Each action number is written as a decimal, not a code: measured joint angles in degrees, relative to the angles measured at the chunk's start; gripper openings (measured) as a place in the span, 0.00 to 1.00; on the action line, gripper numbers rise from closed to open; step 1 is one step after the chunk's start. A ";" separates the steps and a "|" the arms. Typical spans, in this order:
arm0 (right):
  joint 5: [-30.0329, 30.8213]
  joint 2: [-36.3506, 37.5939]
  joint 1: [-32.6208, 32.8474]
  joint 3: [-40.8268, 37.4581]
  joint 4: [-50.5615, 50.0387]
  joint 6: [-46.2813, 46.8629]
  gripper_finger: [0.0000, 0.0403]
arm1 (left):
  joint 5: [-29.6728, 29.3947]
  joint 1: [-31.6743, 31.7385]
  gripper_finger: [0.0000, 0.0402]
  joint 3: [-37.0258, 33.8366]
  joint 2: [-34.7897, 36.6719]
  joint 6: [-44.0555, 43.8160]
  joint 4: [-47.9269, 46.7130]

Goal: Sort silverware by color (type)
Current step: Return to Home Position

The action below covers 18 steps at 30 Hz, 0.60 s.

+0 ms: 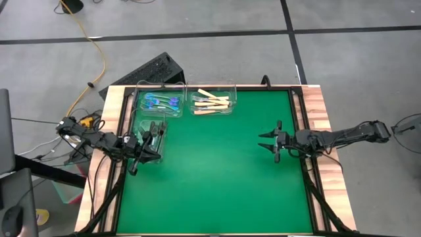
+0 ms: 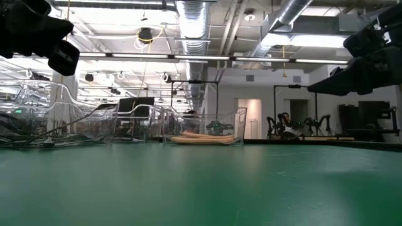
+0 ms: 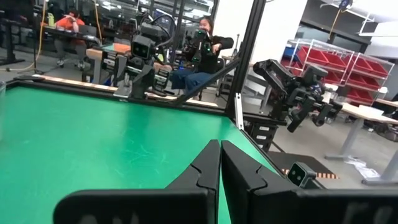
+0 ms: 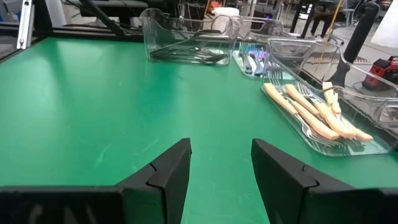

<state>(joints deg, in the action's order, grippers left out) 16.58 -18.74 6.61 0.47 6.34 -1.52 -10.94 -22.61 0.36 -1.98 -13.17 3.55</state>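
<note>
Left fingers (image 3: 208,167): pressed together tip to tip, nothing between them. They hang over the left side of the green worktop (image 1: 217,178) and point across it.
Right fingers (image 4: 168,171): spread with a clear gap and holding nothing. They are above the right side of the worktop, pointing toward the left arm.
Dark forks (image 1: 152,129): grey-black, piled in one of three clear bins (image 4: 149,31). This bin is just beside the left fingers, on their far side, and well ahead of the right fingers.
Blue forks (image 1: 161,101): shiny and iridescent, in the bin beyond the dark ones. They are farther from the left fingers, but that arm is plainly the nearer.
Tan forks (image 4: 311,115): pale handles with silver tines, fanned loosely in the third bin. Their long axes run mostly crosswise to the worktop's depth. They lie ahead of the right fingers and off to the far side, with neither arm clearly nearer.
Loose forks: none show outside the bins — the sorting looks finished.
Coming move: likely a plain retreat with nothing to grip. The relation that matters is the left fingers being close to the dark forks' bin wall — they should lift away from it, not sweep sideways.
</note>
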 joint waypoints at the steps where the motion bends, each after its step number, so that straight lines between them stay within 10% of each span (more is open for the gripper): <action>1: 0.00 0.02 0.00 0.00 -0.17 0.02 0.47 | 0.00 0.00 0.00 0.00 0.00 0.00 0.00; 18: -0.02 0.02 0.00 0.00 -0.82 0.01 0.47 | 0.00 0.00 0.00 0.01 0.00 0.22 0.02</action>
<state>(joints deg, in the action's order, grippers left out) 16.56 -18.72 6.61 0.47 5.52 -1.51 -10.94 -22.61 0.37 -1.98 -12.95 3.57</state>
